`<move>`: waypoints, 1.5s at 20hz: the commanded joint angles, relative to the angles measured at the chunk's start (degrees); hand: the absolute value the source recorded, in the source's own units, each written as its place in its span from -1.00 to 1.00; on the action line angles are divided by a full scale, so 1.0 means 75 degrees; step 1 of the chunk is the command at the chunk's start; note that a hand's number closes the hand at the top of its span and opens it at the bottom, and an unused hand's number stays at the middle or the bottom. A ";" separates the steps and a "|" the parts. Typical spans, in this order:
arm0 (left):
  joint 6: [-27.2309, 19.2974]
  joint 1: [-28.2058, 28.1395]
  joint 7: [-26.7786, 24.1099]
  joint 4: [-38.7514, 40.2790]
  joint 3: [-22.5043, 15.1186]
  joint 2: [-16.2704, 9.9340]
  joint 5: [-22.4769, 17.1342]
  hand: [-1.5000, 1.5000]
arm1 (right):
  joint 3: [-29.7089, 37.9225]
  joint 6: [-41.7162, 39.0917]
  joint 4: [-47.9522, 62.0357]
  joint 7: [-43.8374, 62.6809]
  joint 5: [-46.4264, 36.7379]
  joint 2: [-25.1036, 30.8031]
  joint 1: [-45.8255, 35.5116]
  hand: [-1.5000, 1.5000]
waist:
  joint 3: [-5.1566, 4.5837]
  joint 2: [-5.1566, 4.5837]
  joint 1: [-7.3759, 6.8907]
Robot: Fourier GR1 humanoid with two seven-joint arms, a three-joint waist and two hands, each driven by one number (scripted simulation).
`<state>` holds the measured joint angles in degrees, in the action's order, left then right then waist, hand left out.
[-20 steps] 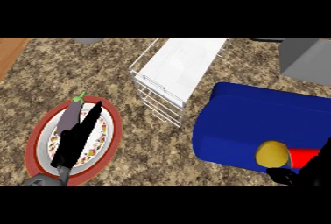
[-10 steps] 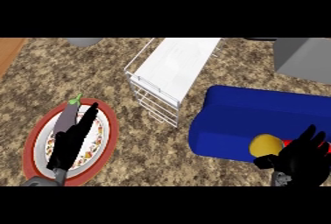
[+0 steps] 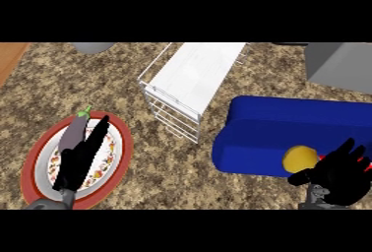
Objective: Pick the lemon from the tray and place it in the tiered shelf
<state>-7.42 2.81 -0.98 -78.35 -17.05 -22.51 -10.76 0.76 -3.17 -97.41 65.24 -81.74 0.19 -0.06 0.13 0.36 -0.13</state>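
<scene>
lemon just left of R hand fingers

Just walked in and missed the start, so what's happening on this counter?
The robot's right hand is at the yellow lemon on the blue tray, fingers spread beside it; it is not gripped yet. The white wire tiered shelf stands to the tray's left with a white sheet across its top. The left hand lies open over a red-rimmed plate, next to an eggplant.
</scene>
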 commanded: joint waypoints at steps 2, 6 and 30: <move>0.0295 0.0145 0.0448 -0.0089 0.0264 -0.0059 -0.0070 0.00 | 0.0505 -0.0131 0.0715 0.0690 0.0008 -0.0023 -0.0548 -1.00 | -0.0017 -0.0052 -0.0003; 0.0212 -0.0097 0.0401 -0.0017 0.0196 0.0164 0.0261 0.00 | 0.0659 0.0259 0.1218 0.0213 0.0233 -0.0024 -0.0673 1.00 | -0.0016 -0.0053 -0.0006; 0.0698 0.0227 0.0235 0.0005 0.0176 0.0522 0.0710 0.00 | -0.1871 -0.1364 0.1168 -0.6240 0.1441 0.1174 -0.1854 1.00 | 0.0020 -0.0239 -0.0915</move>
<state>-2.84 4.35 0.36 -79.08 -14.55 -18.98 -5.86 -7.04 -9.41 -89.46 33.33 -77.81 7.69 -10.54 -0.22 -0.41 -4.62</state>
